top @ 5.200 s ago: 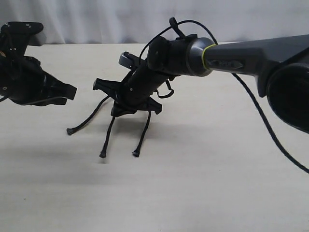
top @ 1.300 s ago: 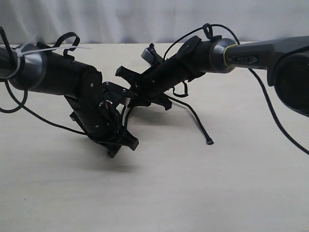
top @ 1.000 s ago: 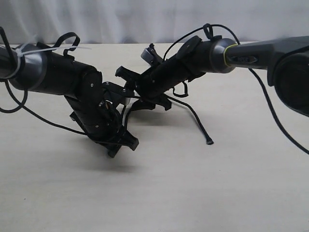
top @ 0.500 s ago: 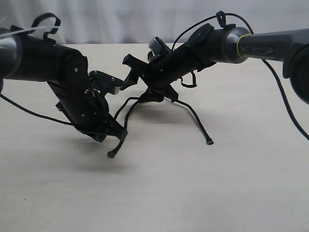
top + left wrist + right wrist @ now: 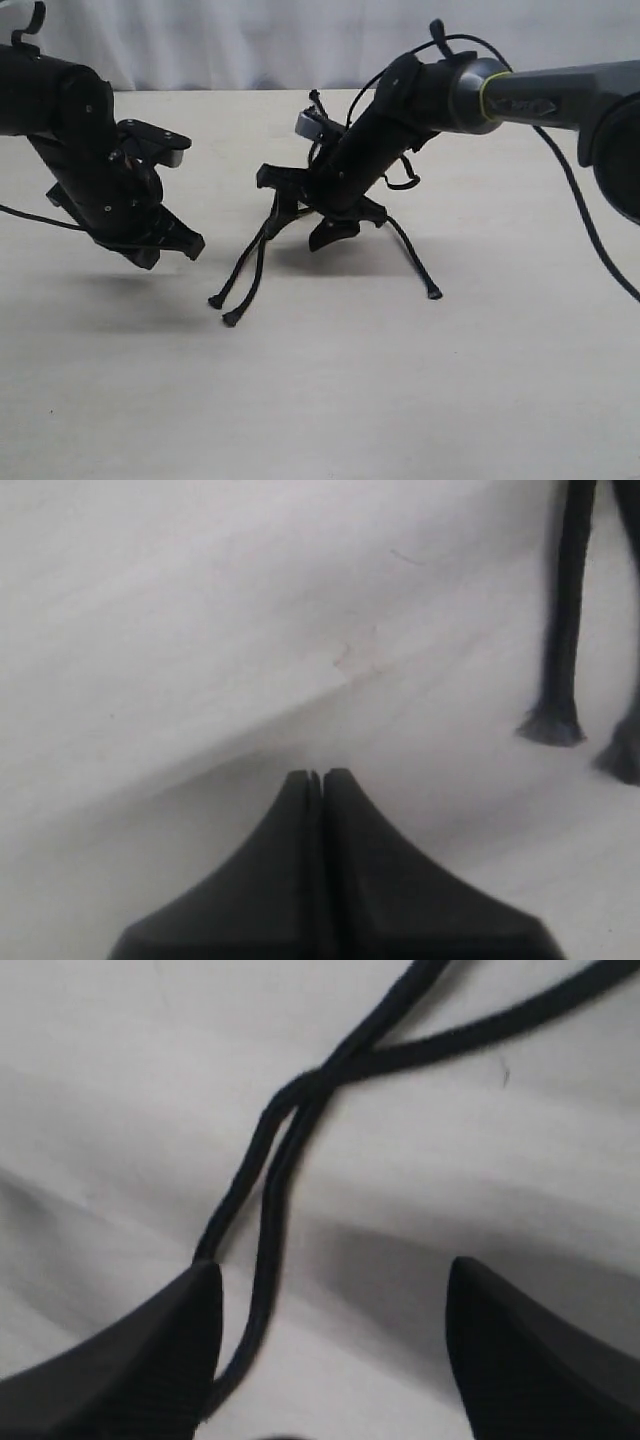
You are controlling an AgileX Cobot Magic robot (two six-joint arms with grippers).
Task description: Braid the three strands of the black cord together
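Surface (image 5: 420,400), two arms, and a black cord (image 5: 262,245) spread out under the right one.

The left arm (image 5: 60,110) hangs over the left of the surface. The left tool (image 5: 315,780) is pressed fully together on nothing and sits near the cord without touching it. The right arm (image 5: 520,95) reaches in from the right. The right tool (image 5: 332,1272) is spread wide low over the cord, gripping nothing. The cord lies mid-surface, its head hidden beneath that tool. Of the three strands (image 5: 408,252), two pass between the spread fingers (image 5: 170,1340), cross, and run toward the left arm. The third trails the other way, well apart. The pair's knobby tips (image 5: 231,320) lie just beside each other.
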